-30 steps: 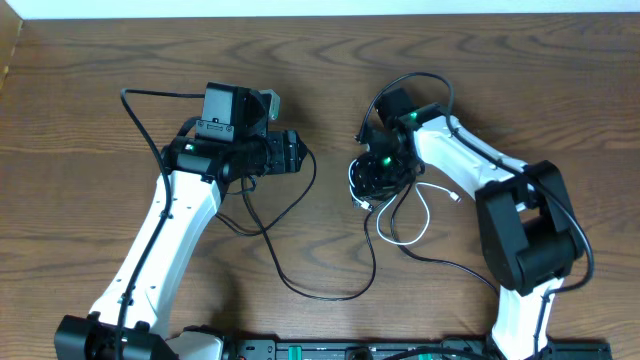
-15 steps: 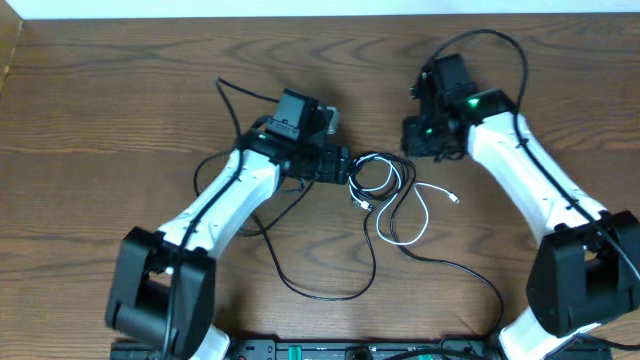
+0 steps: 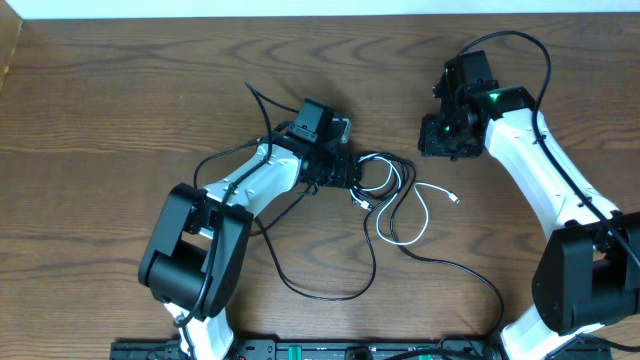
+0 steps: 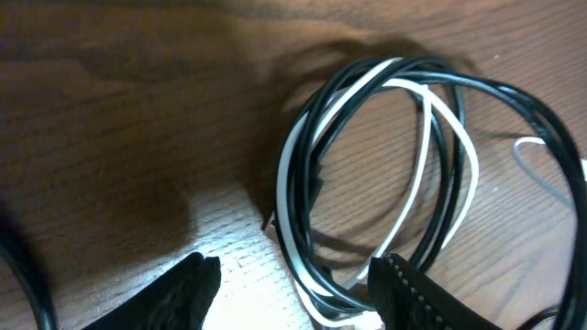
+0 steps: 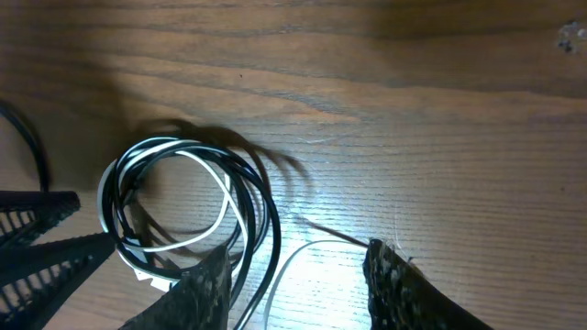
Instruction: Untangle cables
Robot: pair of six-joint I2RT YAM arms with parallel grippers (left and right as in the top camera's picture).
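Sitting at 9 o'clock of the coiled cables [image 3: 382,177] on the desk [image 3: 120,80], your left claw [image 3: 350,172] gaped wide about their near edge, nearer than your wide right claw [image 3: 440,140] at 2 o'clock.

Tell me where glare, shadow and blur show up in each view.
Overhead: even light, sharp, no glare on the table. Left wrist: a bright patch washes out the wood between the fingers of the left hand, dark shadow upper left, the coiled cables crisp. Right wrist: similar glare at bottom centre; the coil throws a soft shadow up and right.
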